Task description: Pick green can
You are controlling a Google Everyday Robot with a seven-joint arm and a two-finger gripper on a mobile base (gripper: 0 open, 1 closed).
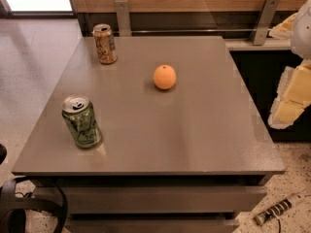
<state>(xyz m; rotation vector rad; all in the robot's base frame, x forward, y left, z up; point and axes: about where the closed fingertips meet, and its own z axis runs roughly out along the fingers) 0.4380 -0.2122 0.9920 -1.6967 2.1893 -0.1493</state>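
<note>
The green can (81, 121) stands upright near the front left of the grey table (194, 140). It has a bright green patterned body and a silver top with a pull tab. My gripper (291, 98), pale yellow and white, hangs at the far right edge of the view, beyond the table's right side. It is far from the green can and holds nothing that I can see.
A tan-and-brown can (105, 43) stands at the table's back left corner. An orange (164, 76) lies near the middle back. A wall with metal brackets runs behind. A power strip (279, 208) lies on the floor front right, black cables (19, 208) front left.
</note>
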